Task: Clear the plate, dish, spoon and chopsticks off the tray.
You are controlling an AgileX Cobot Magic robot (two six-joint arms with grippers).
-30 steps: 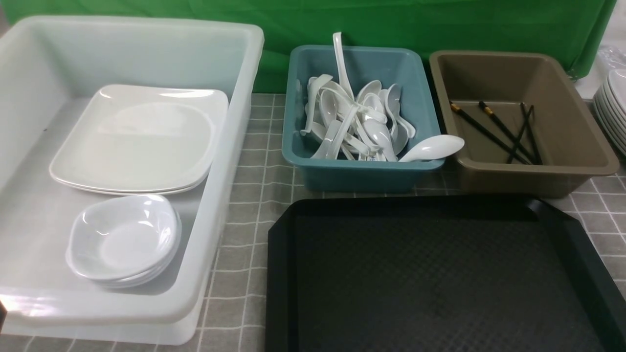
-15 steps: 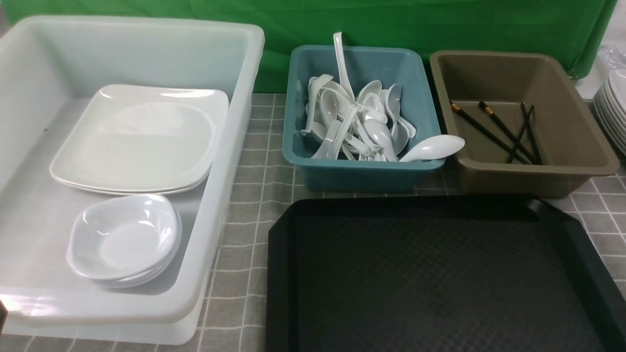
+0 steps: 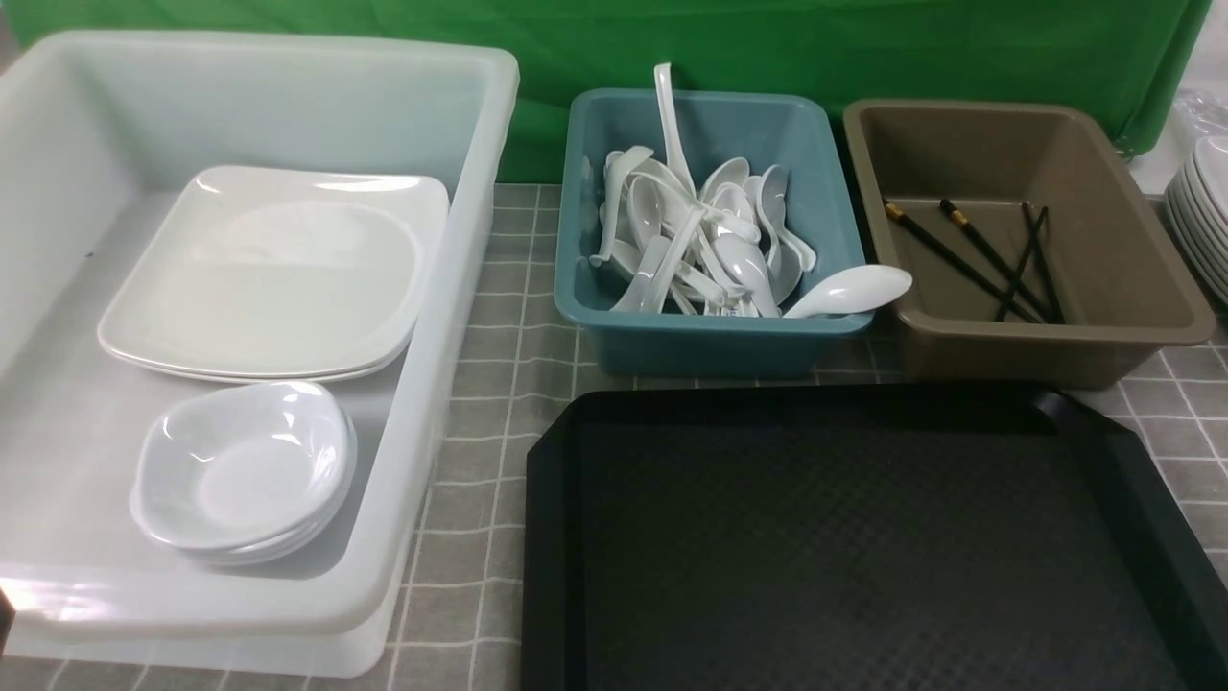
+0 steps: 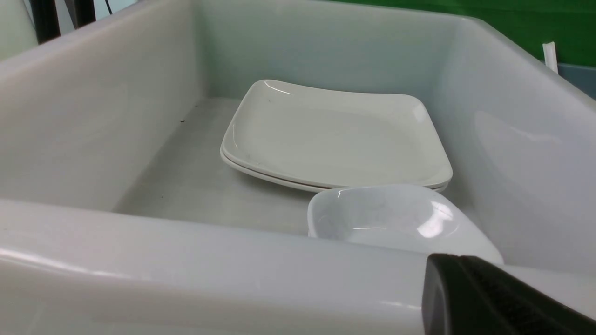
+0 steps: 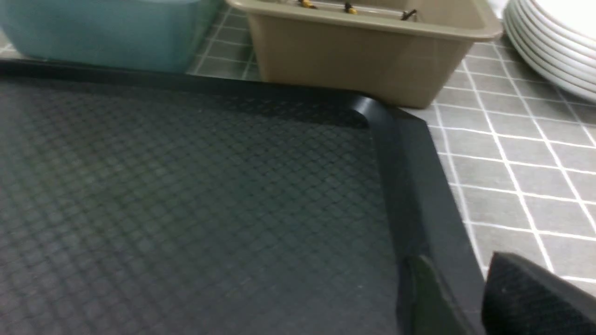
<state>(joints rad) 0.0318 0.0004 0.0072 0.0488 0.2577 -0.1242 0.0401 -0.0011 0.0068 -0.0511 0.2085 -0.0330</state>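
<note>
The black tray point(image 3: 552, 537) lies at the front right with nothing on its textured floor point(image 5: 186, 195). The plate point(image 3: 273, 274) tops a second one in the white tub point(image 3: 451, 317). In front of it the dish point(image 3: 245, 465) crowns a small stack. A spoon point(image 3: 849, 290) rests on the teal tub's point(image 3: 710, 345) front rim, with several more inside. Black chopsticks point(image 3: 959, 254) lie in the brown tub point(image 3: 1046, 355). My left gripper point(image 4: 461, 265) is shut and empty outside the white tub's near wall point(image 4: 186, 260). My right gripper point(image 5: 458, 270) hangs open over the tray's right rim point(image 5: 409, 186).
A stack of round white plates point(image 3: 1204, 211) stands at the far right edge, close to the brown tub. A grey checked cloth point(image 3: 499, 317) covers the table, and a green backdrop closes off the far side. Neither arm shows in the front view.
</note>
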